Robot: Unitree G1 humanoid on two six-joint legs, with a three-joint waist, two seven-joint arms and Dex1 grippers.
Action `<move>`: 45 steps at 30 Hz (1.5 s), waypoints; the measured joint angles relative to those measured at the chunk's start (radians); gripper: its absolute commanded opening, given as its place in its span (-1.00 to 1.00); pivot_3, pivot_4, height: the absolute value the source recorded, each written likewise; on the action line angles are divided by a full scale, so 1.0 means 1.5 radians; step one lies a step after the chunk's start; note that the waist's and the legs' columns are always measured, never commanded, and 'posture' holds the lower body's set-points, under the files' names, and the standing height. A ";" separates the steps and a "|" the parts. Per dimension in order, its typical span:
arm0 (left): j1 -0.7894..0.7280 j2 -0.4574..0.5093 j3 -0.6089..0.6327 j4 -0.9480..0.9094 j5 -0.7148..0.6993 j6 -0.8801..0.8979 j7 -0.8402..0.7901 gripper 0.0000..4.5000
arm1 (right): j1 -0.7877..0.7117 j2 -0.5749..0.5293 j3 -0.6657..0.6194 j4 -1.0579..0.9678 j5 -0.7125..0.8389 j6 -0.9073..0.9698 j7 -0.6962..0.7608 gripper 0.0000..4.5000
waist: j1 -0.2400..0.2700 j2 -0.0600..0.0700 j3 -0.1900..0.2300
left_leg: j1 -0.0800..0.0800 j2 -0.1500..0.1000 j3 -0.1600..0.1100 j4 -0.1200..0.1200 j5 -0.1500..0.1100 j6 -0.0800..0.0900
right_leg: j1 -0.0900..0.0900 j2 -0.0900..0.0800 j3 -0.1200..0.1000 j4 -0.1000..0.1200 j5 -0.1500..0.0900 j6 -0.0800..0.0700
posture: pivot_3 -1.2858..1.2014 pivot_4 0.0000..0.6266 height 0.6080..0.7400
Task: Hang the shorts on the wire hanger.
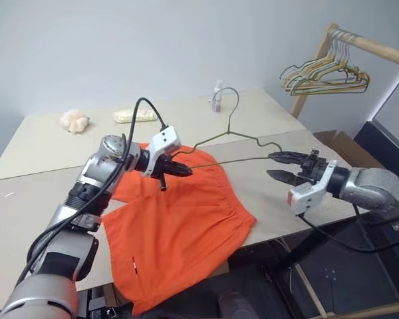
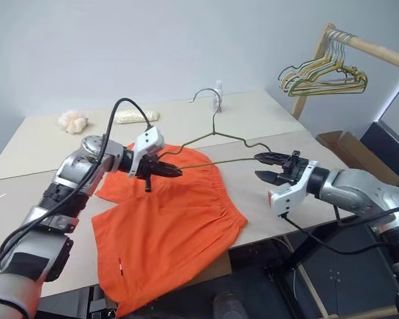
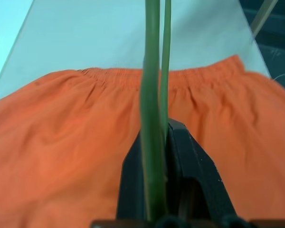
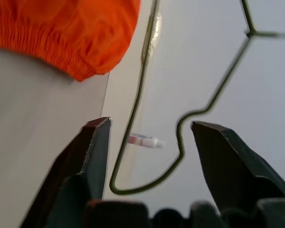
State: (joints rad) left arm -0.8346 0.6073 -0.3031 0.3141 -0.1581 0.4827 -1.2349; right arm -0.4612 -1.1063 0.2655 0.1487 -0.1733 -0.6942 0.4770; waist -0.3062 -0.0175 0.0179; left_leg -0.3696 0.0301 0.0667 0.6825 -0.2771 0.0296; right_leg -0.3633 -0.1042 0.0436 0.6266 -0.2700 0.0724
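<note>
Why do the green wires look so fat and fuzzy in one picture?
In the left wrist view the wire hanger sits right against the lens, out of focus; the left claw pinches it. In the left eye view the same hanger looks thin.

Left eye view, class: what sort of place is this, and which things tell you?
Probably a laundry or clothes-handling test area: a wooden garment rack with bunched hangers, and orange shorts on a plain table.

beige table with orange shorts, bottle
</note>
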 measured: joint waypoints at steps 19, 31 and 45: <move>0.046 0.019 0.006 -0.072 0.010 -0.068 -0.021 -1.00 | -0.320 0.116 0.130 -0.005 0.239 0.857 0.553 0.82 | 0.045 0.002 0.000 | -0.016 -0.001 -0.001 0.008 0.000 0.001 | -0.016 -0.002 -0.001 0.011 0.000 0.000 | -0.15 -1.00 1.00; 0.047 0.021 0.008 -0.081 0.005 -0.069 -0.025 -1.00 | -0.309 0.155 0.146 0.023 0.169 0.853 0.582 -0.99 | 0.049 0.002 0.000 | -0.018 -0.002 -0.001 0.009 0.000 0.001 | -0.016 -0.001 -0.002 0.010 0.000 0.001 | -0.15 -1.00 1.00; 0.058 0.037 0.028 -0.026 -0.038 -0.204 -0.194 0.03 | -0.052 0.080 -0.026 -0.229 0.298 0.950 0.582 -1.00 | 0.059 0.002 0.000 | -0.019 -0.001 -0.002 0.010 -0.001 0.001 | -0.016 -0.001 -0.003 0.010 0.000 0.001 | -0.18 -1.00 1.00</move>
State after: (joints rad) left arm -0.7475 0.6629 -0.2605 0.2743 -0.2155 0.1764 -1.5260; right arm -0.5396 -0.9869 0.2261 -0.1953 0.2735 0.7315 1.3500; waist -0.2171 -0.0148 0.0186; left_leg -0.3977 0.0279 0.0635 0.6978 -0.2782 0.0317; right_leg -0.3871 -0.1063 0.0391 0.6412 -0.2703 0.0736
